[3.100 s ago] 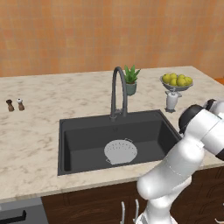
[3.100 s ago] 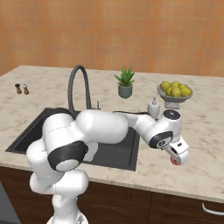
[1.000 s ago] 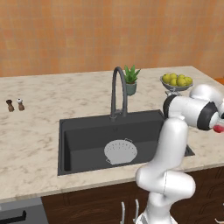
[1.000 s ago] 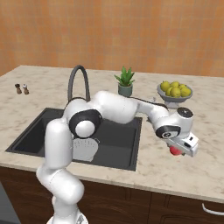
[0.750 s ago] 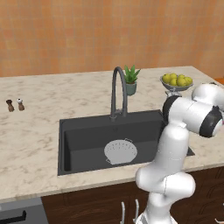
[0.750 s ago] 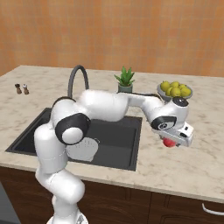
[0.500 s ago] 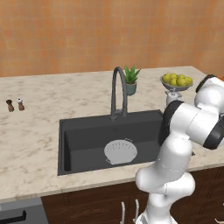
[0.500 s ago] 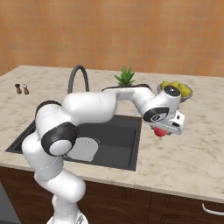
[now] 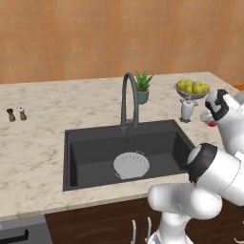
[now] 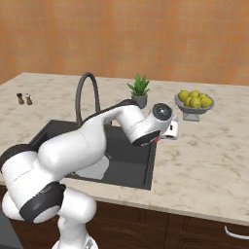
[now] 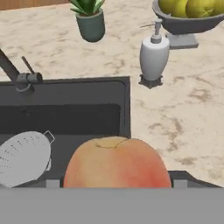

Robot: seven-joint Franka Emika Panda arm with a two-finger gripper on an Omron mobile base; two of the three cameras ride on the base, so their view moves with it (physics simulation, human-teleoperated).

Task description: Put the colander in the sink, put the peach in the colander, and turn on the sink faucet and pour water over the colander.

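Observation:
The white-grey colander [image 9: 131,165] lies on the floor of the dark sink [image 9: 95,147], near the drain; it also appears in the hand view [image 11: 24,158]. My gripper [image 9: 212,120] hangs above the counter just right of the sink's right rim, shut on the orange-red peach [image 11: 116,164], which bulges up between the fingers. In the right base view the peach [image 10: 156,140] peeks out as a red spot under the hand, by the sink's [image 10: 129,165] far right corner. The dark gooseneck faucet [image 9: 128,100] stands behind the basin, and no water is running.
A white soap dispenser [image 9: 187,109] stands right of the sink. Behind it is a footed bowl of yellow-green fruit [image 9: 192,89]. A small potted plant [image 9: 142,88] sits by the faucet. Salt and pepper shakers [image 9: 16,114] stand far left.
The arm has swung left with the peach, from over the right counter to the sink's right rim. The colander has not moved.

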